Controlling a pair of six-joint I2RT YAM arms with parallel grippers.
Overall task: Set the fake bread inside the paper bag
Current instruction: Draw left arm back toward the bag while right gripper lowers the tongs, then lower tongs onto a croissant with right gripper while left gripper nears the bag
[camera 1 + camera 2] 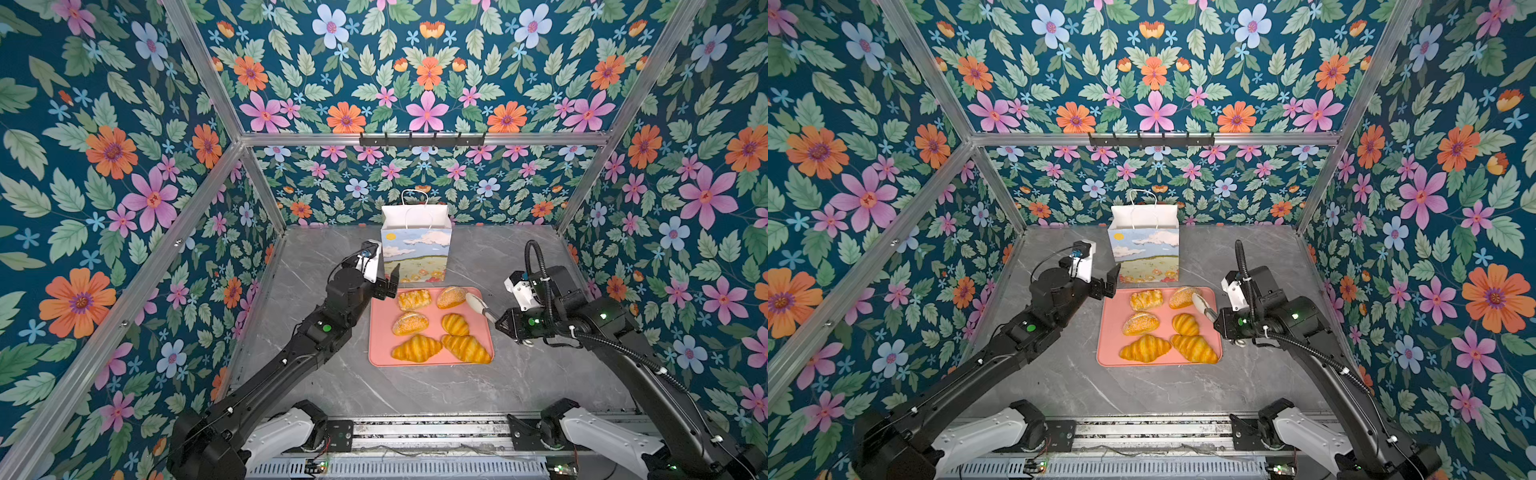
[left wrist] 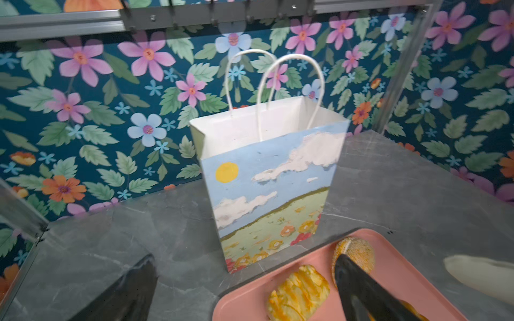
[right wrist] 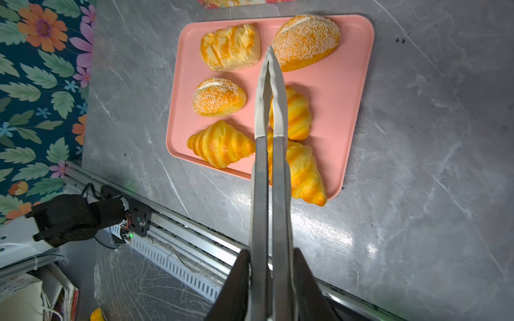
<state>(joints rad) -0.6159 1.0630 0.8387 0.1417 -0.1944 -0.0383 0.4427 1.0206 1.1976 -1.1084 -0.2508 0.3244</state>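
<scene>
Golden-brown fake bread (image 3: 218,97), 6 pieces: likely light, squashy; pinch mid-body. Right gripper (image 3: 271,258) clamps white-tipped metal tongs (image 3: 262,111); left gripper (image 1: 388,284) jaws apart.

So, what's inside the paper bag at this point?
Only white inner walls show in the paper bag; its bottom is hidden behind the printed front. All six breads lie on the pink tray.

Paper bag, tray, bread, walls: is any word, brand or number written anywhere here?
None can be read.
The upright paper bag with white cord handles carries only a painted sun, clouds and meadow.
The pink rectangular tray and the golden-brown fake bread bear no lettering.
</scene>
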